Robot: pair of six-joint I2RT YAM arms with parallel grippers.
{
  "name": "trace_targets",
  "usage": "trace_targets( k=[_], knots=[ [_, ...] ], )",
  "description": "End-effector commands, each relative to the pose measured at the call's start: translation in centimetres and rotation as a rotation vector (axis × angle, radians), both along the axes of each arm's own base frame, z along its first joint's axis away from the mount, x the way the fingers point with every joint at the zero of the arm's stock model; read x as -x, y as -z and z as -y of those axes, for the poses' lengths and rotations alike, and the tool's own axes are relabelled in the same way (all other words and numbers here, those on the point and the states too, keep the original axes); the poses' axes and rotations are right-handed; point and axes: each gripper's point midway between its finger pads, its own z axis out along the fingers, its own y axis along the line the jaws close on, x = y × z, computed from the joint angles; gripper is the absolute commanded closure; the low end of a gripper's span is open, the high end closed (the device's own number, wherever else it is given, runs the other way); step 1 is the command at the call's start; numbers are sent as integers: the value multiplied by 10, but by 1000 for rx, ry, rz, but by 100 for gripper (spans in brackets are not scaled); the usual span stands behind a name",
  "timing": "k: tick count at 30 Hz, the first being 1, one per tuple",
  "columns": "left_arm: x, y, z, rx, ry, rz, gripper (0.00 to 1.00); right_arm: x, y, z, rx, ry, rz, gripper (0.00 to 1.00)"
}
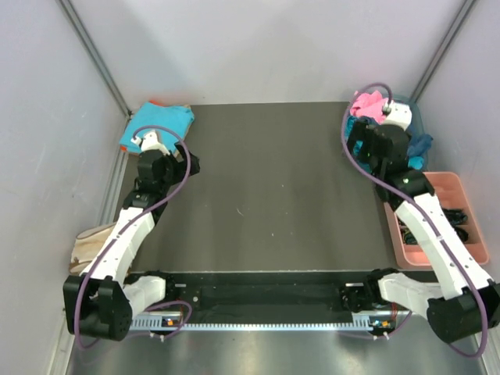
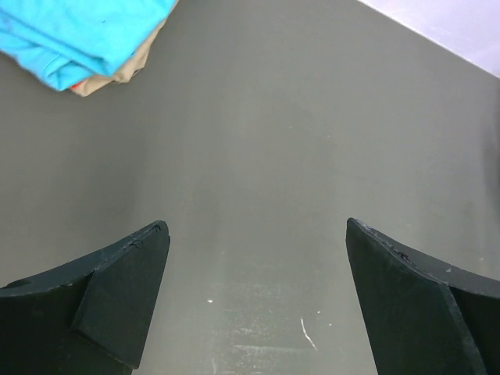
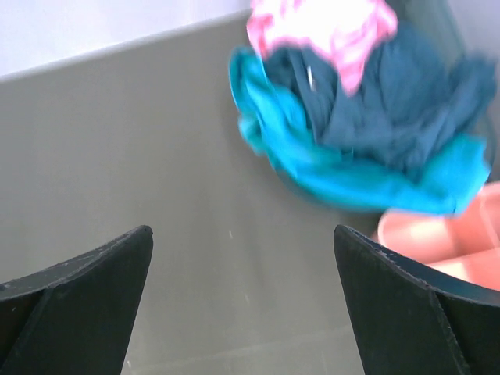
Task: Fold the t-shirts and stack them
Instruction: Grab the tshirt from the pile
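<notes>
Your right gripper [image 3: 242, 234] and left gripper [image 2: 258, 226] are both spread wide, empty. Pinch the teal t-shirt [image 3: 336, 181] by its loose edge, one layer only.

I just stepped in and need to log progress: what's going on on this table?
Two robot arms are folding t-shirts. Nothing is held: the left fingers and right fingers both stand open over bare table. A folded turquoise shirt lies on a small stack far left; a crumpled heap of pink, navy and teal shirts waits far right.
</notes>
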Motion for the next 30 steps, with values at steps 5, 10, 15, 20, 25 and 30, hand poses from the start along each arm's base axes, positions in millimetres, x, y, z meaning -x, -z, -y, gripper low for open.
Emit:
trace_targets(
  k=[5, 10, 15, 20, 25, 30],
  knots=[
    [2, -20, 3, 16, 15, 73, 1, -54, -78, 28, 175, 105, -7, 1],
    [5, -13, 8, 34, 38, 70, 1, -75, -93, 48, 155, 136, -48, 1],
    [6, -4, 16, 55, 68, 22, 1, -89, -61, 59, 158, 143, -150, 1],
    [6, -2, 12, 46, 48, 23, 1, -92, -19, 64, 166, 136, -258, 1],
    [3, 2, 12, 48, 43, 11, 1, -94, 6, 58, 138, 115, -286, 1],
    [3, 3, 12, 47, 45, 6, 1, -99, 27, 53, 104, 83, -330, 1]
  ],
)
